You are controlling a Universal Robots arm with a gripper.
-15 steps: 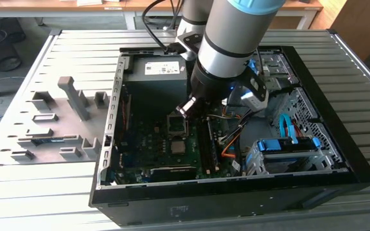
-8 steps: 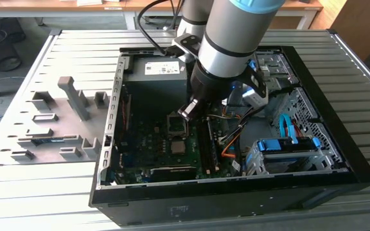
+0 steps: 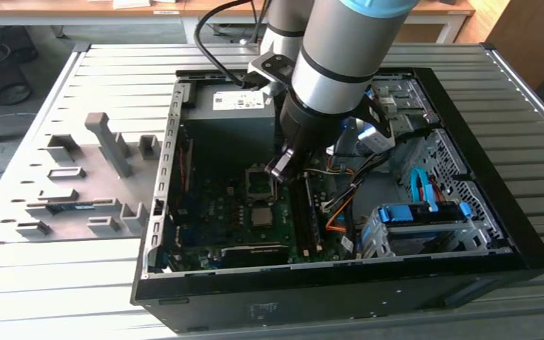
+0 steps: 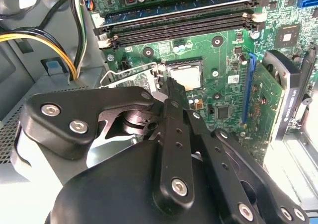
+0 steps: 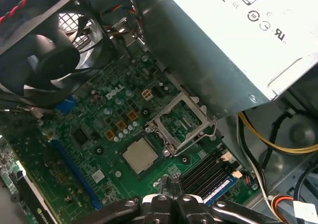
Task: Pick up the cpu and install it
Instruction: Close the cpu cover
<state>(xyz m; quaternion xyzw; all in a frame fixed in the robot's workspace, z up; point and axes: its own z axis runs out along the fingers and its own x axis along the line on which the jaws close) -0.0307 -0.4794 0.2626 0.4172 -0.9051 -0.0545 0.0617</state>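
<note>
The cpu (image 5: 140, 154) is a small silver square lying flat on the green motherboard (image 5: 94, 134), inside an open computer case. In the exterior view the cpu (image 3: 263, 214) sits near the board's middle. In the second wrist view the cpu (image 4: 186, 76) lies just past the fingertips. Beside it the metal socket frame (image 5: 181, 120) stands flipped open towards the grey power supply (image 5: 223, 45). My gripper (image 5: 168, 183) hovers above the board a little to the side of the cpu. Its black fingers (image 4: 171, 110) are pressed together with nothing between them, and the gripper (image 3: 282, 166) hangs over the open frame.
A black fan (image 5: 47, 50) sits at one side of the board and memory slots (image 4: 174, 23) at the other. Yellow and black cables (image 5: 268, 139) run beside the power supply. A blue drive cage (image 3: 423, 219) fills the case corner at the exterior view's right. A grey fixture block (image 3: 83, 177) stands outside.
</note>
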